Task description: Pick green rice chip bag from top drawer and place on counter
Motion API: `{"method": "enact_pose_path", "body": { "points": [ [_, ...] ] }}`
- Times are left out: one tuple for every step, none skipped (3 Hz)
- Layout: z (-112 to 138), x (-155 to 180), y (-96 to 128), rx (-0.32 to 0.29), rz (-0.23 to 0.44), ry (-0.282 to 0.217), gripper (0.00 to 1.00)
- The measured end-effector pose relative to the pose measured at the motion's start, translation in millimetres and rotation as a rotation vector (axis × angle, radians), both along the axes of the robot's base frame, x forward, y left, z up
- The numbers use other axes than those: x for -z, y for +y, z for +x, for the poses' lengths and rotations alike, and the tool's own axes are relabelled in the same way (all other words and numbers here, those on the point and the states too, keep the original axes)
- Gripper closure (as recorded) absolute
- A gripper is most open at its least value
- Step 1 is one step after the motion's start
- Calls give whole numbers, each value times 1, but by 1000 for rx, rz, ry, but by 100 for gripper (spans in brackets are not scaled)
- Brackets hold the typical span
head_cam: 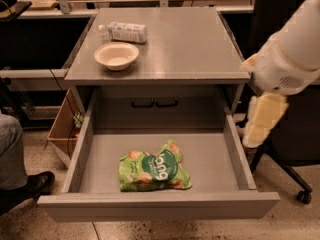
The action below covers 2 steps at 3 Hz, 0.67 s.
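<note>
Green rice chip bag (154, 173) lies in open top drawer (210, 156).
Gripper (264, 120) hangs beyond the counter's (185, 44) right edge, arm (295, 49) cropped; it is fully open.

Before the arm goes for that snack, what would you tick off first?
1. Drawer open: ok. It is pulled out and its floor shows.
2. Bag reachable: ok. It lies flat near the drawer's front, with nothing on it.
3. Gripper above the bag: not ok. It hangs outside the drawer's right wall.
4. Room on the counter: ok. The bowl and carton sit on its left, and the right half is bare.
5. Bystander out of the way: ok. The shoe is on the floor left of the drawer, apart from it.
</note>
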State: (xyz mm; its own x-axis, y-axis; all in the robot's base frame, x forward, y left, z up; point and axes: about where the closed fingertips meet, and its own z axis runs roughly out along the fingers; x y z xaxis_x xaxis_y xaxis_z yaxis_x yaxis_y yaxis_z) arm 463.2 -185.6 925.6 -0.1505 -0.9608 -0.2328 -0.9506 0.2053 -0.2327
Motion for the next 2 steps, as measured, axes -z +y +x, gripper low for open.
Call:
{"method": "enact_pose_path", "body": {
  "points": [
    [26, 57, 31, -71, 28, 36, 0],
    [42, 106, 60, -120, 67, 78, 0]
  ]
}}
